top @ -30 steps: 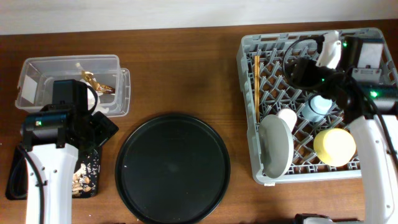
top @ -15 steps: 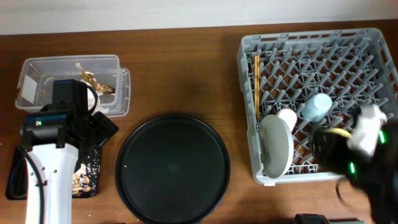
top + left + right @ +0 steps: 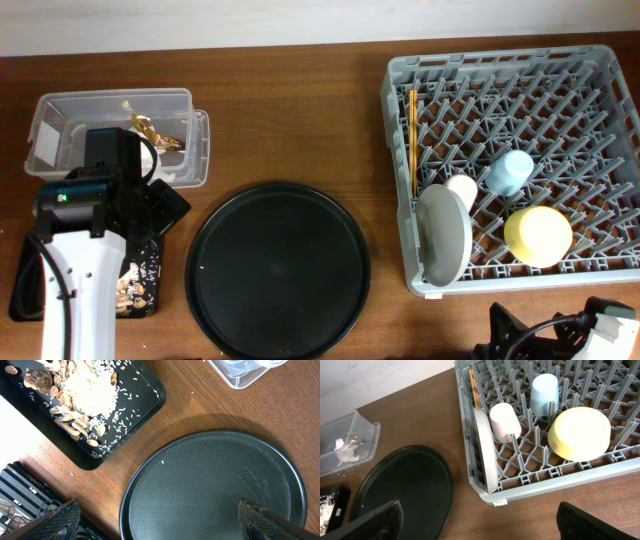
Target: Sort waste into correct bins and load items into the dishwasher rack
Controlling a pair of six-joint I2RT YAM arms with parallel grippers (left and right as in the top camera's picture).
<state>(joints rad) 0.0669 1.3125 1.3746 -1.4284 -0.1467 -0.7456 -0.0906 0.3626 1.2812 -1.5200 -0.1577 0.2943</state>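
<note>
The grey dishwasher rack (image 3: 396,120) stands at the right. In it are wooden chopsticks (image 3: 412,140), a grey-white plate (image 3: 445,238) on edge, a pink cup (image 3: 462,190), a light-blue cup (image 3: 511,172) and a yellow bowl (image 3: 538,236). White paper and a gold scrap (image 3: 158,136) lie in the clear box (image 3: 60,105). Food scraps (image 3: 85,390) fill the black rectangular tray (image 3: 145,415). My left gripper (image 3: 160,525) is open and empty over the round tray's left side. My right gripper (image 3: 480,527) is open and empty, in front of the rack's near edge (image 3: 580,480).
A large round black tray (image 3: 278,268) with nothing on it lies between the bins and the rack. The clear box's lid (image 3: 198,150) leans beside it. My right arm (image 3: 560,340) hangs above the table's front edge.
My right arm has pulled back from over the rack's back part to the table's front edge, and its jaws have opened wide. The left arm has not moved.
</note>
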